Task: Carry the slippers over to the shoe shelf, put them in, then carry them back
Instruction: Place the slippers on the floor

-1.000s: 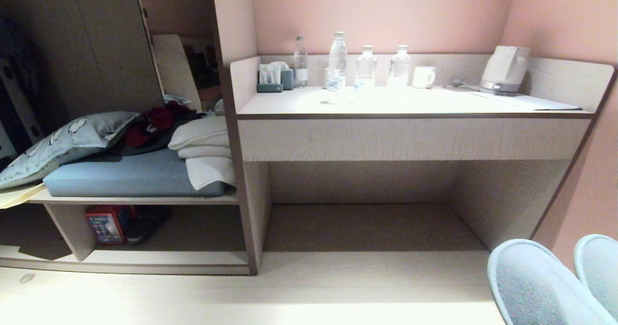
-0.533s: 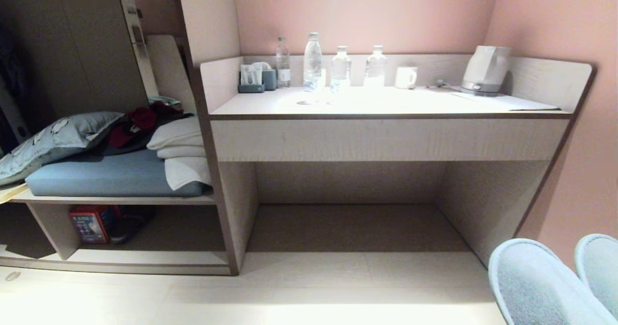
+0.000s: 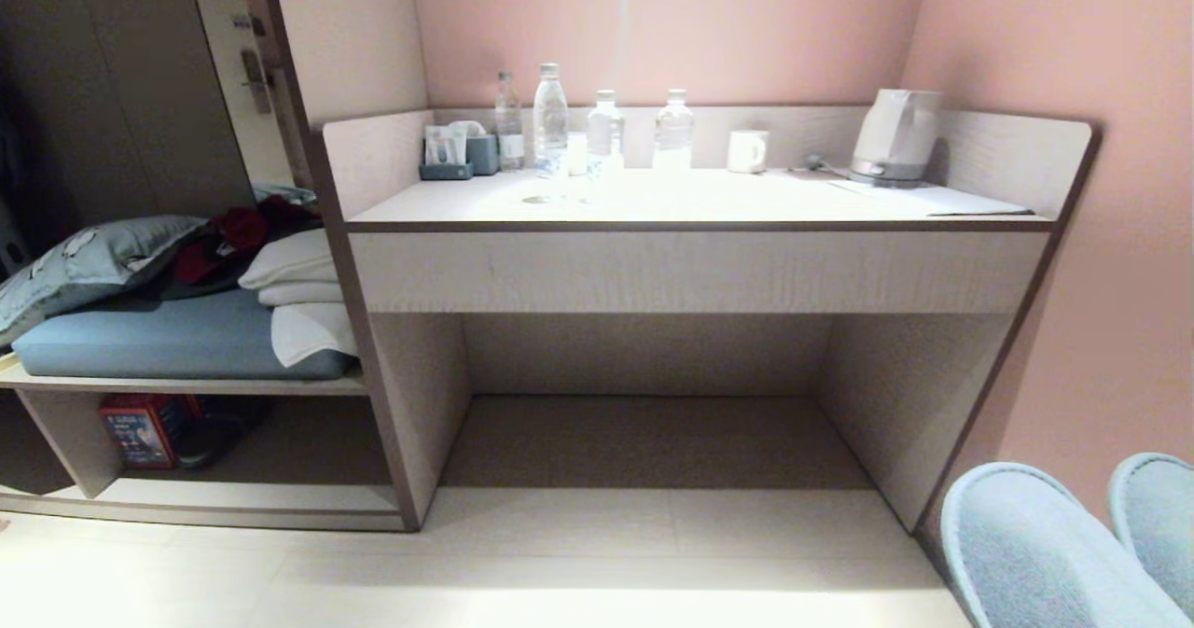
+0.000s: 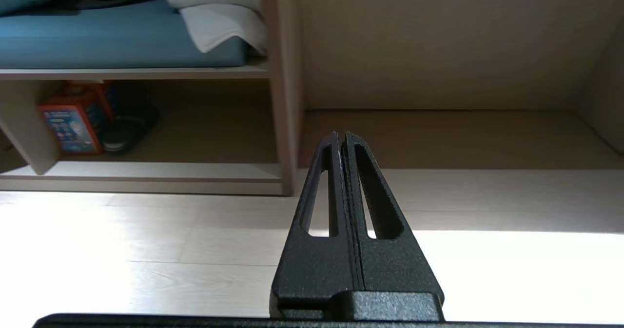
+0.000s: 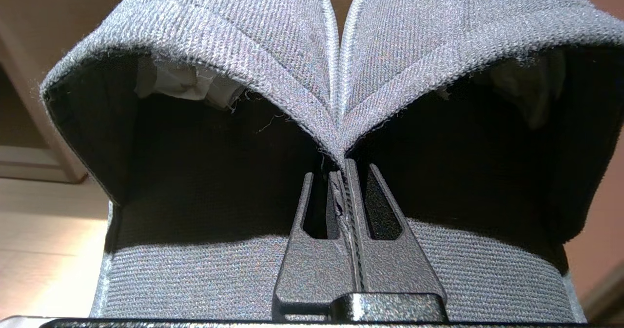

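The slippers, a grey-blue fabric pair, show at the lower right of the head view, toes pointing forward and held above the floor. In the right wrist view my right gripper is shut on the touching inner edges of the two slippers, with their dark openings on either side. The shoe shelf is the low open compartment at the far left, under the cushioned ledge. My left gripper is shut and empty, hanging over the pale floor and facing the upright panel beside the shoe shelf.
A pale desk carries bottles, a mug and a kettle. A red box and a dark object sit inside the shoe shelf. Above lie a blue cushion, pillow and towels. A pink wall closes the right side.
The whole head view has shifted: desk and shelf slid leftward in the picture, so the camera has moved. The slippers keep their place at the lower right. Both grippers look unchanged.
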Tool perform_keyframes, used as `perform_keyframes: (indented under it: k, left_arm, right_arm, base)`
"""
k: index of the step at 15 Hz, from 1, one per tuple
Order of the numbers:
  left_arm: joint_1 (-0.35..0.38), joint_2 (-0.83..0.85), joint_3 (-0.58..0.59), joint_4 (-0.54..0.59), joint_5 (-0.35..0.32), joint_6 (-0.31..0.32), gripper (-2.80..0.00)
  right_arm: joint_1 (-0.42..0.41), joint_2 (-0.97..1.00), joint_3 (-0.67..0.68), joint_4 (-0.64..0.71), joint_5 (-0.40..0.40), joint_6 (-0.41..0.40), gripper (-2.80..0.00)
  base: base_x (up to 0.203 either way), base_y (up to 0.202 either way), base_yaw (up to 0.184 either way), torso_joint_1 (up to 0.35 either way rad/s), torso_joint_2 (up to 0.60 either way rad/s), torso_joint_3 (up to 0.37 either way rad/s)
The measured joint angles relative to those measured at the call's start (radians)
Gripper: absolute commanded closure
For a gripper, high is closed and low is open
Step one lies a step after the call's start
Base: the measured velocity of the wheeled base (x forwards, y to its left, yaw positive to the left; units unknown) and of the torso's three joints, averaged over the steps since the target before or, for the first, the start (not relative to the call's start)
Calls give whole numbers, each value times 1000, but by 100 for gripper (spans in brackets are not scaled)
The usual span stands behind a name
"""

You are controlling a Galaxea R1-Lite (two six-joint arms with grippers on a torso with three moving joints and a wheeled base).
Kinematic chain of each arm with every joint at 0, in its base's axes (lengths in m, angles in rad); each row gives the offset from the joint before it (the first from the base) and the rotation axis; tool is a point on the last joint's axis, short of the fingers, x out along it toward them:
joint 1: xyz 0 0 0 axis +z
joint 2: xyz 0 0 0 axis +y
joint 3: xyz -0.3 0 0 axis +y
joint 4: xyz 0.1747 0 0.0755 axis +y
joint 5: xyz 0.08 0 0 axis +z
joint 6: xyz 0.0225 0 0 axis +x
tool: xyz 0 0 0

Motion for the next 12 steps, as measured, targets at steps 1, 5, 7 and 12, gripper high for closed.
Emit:
perform_keyframes:
  k: [1,5,7,12]
  left_arm:
    - [0,0,0,0,0,1,0]
    - [0,0,0,1,0,4,0]
    - [0,0,0,0,0,4,0]
    - [0,0,0,0,0,4,0]
  right_arm:
    - [0,0,0,0,0,0,0]
    - [0,0,0,0,0,0,0]
    - [0,0,0,0,0,0,0]
    - [0,0,0,0,0,0,0]
  base:
    - [0,-124,8,2,2,2]
    - [0,-15,-1,2,1,1]
    - [0,0,0,0,0,0]
    - [0,0,0,1,1,-54]
